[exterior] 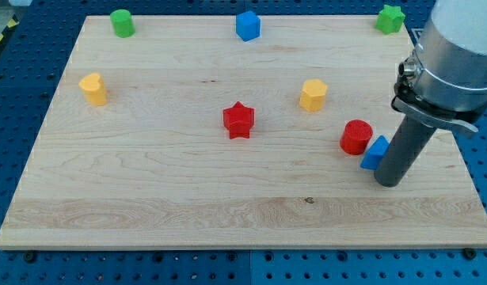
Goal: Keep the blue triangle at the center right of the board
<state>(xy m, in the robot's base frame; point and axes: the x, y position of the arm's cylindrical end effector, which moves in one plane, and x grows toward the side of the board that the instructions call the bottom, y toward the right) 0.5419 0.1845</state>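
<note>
Camera view
Tip (pixel 389 181): lower end of a straight dark rod, resting on the wooden board (pixel 148 198) near the view's right edge; no jaws to open or shut, nothing gripped.
Blue triangle (pixel 374 153): just left of the tip and slightly above it in the view, pressed against the rod's side or nearly so; exact contact cannot be told; partly hidden by the rod; sits at the centre right of the board.
Red cylinder (pixel 356 137): up and left of the tip, touching or almost touching the blue triangle's left side.
Yellow block (pixel 313 94): farther up and left of the tip, apart from the red cylinder; many-sided.
Red star (pixel 238 119): well to the tip's left, mid-board.
Yellow heart (pixel 93 88): far left of the tip, near the board's left edge.
Blue block (pixel 248 25): far up and left, at the top edge.
Green cylinder (pixel 122 23): top left, farthest from the tip.
Green star (pixel 390 18): straight up from the tip, at the top right corner.
</note>
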